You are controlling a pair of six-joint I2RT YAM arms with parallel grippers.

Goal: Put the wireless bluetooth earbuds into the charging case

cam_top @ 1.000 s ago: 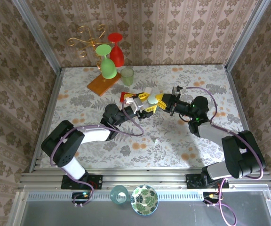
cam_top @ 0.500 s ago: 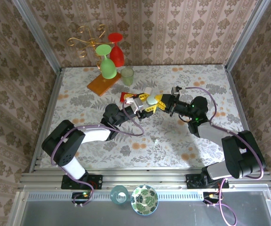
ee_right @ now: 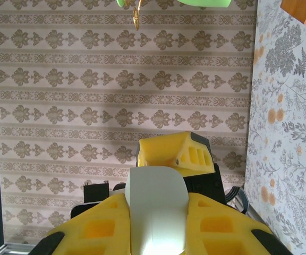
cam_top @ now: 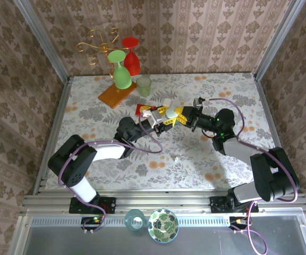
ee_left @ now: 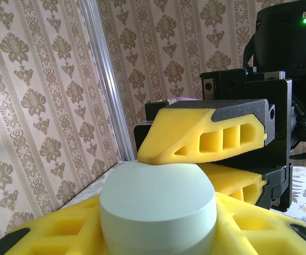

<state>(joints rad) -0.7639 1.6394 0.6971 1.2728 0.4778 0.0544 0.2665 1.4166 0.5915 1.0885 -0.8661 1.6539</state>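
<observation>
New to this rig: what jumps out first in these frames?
Mid-table, the left gripper and right gripper meet nose to nose, both sets of yellow jaws closed on the pale charging case. Toward the far left corner, a green goblet and a red goblet hang on a gold rack.

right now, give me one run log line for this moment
phase: two-gripper hold | left gripper: shut on charging case | right gripper: shut on same case | case: looks closed
</observation>
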